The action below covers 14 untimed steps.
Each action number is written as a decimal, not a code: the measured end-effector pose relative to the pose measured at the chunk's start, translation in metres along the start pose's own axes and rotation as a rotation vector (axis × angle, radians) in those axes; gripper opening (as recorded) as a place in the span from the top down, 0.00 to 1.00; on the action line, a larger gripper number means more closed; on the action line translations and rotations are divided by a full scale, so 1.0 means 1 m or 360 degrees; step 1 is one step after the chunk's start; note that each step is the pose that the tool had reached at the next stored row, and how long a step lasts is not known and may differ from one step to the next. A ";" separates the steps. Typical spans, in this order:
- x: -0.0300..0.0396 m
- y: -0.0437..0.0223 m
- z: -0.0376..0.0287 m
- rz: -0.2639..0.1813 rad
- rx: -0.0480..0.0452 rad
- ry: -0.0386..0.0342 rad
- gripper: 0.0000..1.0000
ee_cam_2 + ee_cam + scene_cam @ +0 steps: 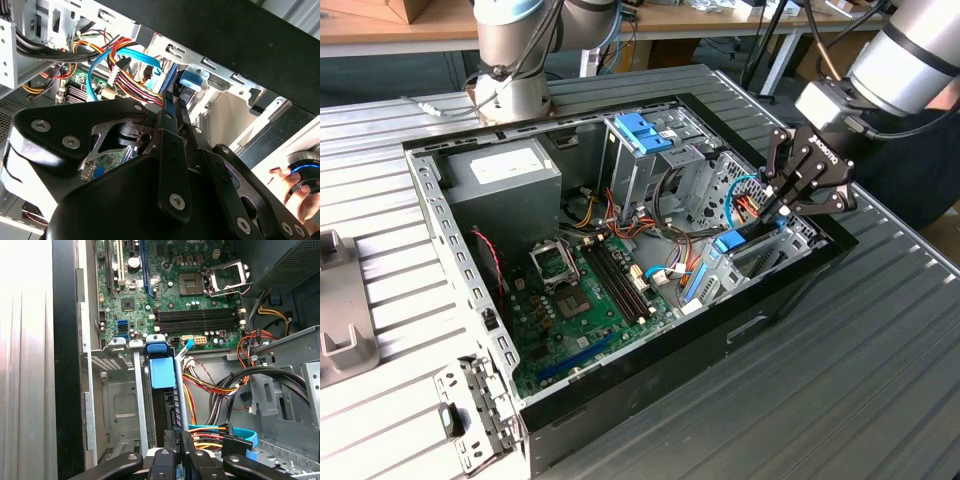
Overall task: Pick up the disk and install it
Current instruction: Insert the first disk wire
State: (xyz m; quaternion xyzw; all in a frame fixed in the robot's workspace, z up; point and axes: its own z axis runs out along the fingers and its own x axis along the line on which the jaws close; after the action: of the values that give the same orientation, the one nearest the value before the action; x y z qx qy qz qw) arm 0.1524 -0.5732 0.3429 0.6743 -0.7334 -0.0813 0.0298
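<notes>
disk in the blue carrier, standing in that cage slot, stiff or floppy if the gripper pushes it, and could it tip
The disk probably acts as one stiff slab: metal body in a plastic frame. Standing on edge between cage rails, it seems unlikely to tip sideways. The gripper sits at its near edge; smooth plastic may slip.

Blue plastic, black disk (pixel 162 371)

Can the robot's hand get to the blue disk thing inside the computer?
Probably yes. The hand is already down at the disk, which stands on edge in its metal bay. The case is open on top, nothing blocking.
</notes>
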 end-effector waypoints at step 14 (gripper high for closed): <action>0.0013 0.0001 -0.0031 -0.0002 0.0000 -0.0001 0.83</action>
State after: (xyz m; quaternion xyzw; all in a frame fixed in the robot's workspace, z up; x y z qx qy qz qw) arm 0.1526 -0.5748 0.3459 0.6748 -0.7329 -0.0816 0.0296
